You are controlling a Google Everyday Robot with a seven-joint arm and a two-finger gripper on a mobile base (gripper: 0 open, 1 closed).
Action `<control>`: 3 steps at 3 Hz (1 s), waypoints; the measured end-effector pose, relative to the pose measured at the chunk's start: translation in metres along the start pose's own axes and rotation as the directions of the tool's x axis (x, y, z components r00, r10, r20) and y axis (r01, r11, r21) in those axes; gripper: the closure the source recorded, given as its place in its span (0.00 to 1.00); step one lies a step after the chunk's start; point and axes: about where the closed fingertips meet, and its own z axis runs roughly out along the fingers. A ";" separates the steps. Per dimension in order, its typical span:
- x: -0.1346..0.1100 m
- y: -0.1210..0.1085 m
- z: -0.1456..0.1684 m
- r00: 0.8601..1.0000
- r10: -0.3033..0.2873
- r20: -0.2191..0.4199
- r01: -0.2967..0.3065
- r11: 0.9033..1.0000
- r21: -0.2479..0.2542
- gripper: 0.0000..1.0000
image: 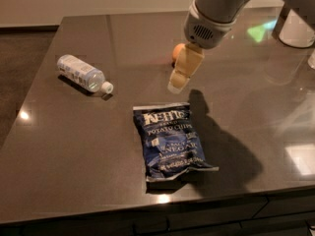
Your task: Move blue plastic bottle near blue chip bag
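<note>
Blue plastic bottle (81,73) lies on its side at the left rear of the dark glossy table (74,151). Its white cap points toward the table's middle, well apart from the blue chip bag (170,141).

Items by size:
1. The table.
2. The robot arm (219,9) enters from the upper right, with its grey housing above the table's middle.
3. The chip bag lies flat near the front edge, lettering up.
4. The bottle sits left of the bag and behind it.
5. The gripper (175,85) is pale yellow and angled down and left. It hangs over bare surface just behind the bag's top edge. Whether it is open or closed cannot be told.
6. An orange round object (175,51) is partly hidden behind the gripper.
</note>
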 end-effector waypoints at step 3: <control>-0.089 0.002 0.057 0.996 0.083 0.010 -0.083 0.995 -0.046 0.00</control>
